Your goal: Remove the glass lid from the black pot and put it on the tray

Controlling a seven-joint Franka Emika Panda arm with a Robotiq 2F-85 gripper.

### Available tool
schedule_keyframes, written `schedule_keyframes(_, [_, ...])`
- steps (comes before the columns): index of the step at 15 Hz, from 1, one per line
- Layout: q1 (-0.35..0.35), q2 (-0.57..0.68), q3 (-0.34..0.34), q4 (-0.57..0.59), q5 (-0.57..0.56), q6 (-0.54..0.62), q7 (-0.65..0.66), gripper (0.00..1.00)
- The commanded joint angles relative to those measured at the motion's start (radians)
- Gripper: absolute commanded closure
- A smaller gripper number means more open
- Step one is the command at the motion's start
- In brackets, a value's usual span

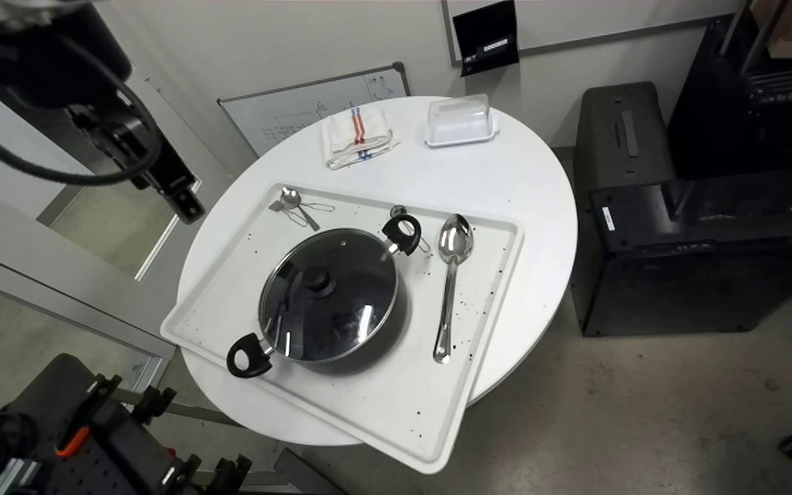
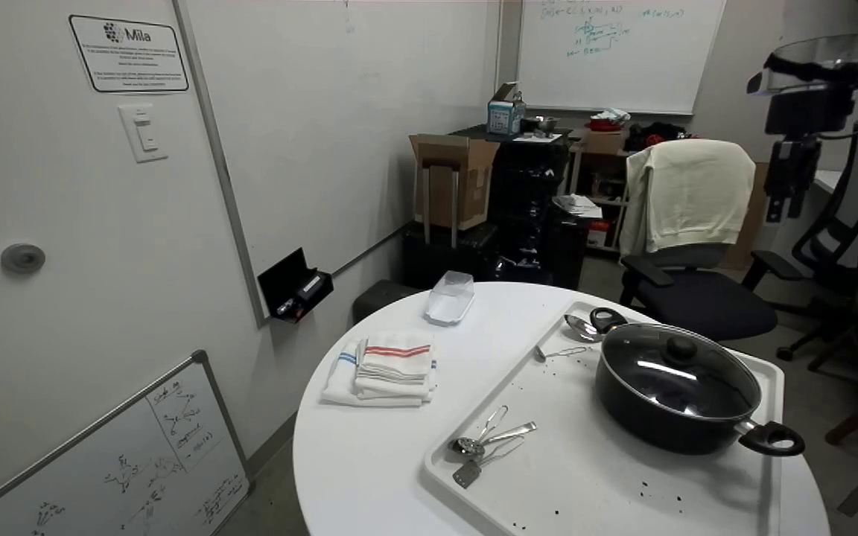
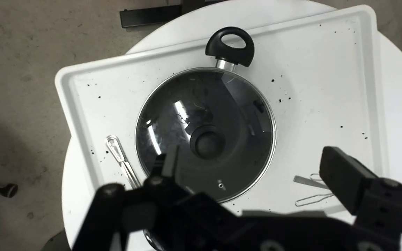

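Note:
The glass lid [image 1: 344, 285] sits on the black pot [image 2: 641, 417], covering its top, with its dark knob up. In the wrist view the lid [image 3: 236, 167] is near the middle, its knob between the image centre and the left finger. The black pot stands upright on the white tray [image 1: 382, 419], its two loop handles pointing to opposite sides. My gripper [image 3: 251, 150] is open and empty. It hangs well above the table and apart from the lid, at the upper left in an exterior view [image 1: 183, 196] and at the upper right in an exterior view [image 2: 785, 205].
A large metal spoon [image 1: 449, 282] and several small utensils [image 2: 477, 450] lie on the tray beside the pot. Folded towels [image 1: 358, 134] and a clear-covered dish [image 1: 461, 120] stand on the round white table [image 1: 540, 199]. The tray overhangs the table edge. Dark crumbs dot the tray.

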Motion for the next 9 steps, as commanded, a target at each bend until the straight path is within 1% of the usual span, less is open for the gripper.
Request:
schedule_keyframes(1, [0.003,0.11,0.03,0.049,-0.026,0.062,0.061,0.0])
schedule_keyframes(4, [0.008,0.178,0.044,0.057,-0.037,0.149,0.099,0.0])
schedule_keyframes(9, [0.015,0.301,0.052,0.086,-0.053,0.248,0.139,0.0])
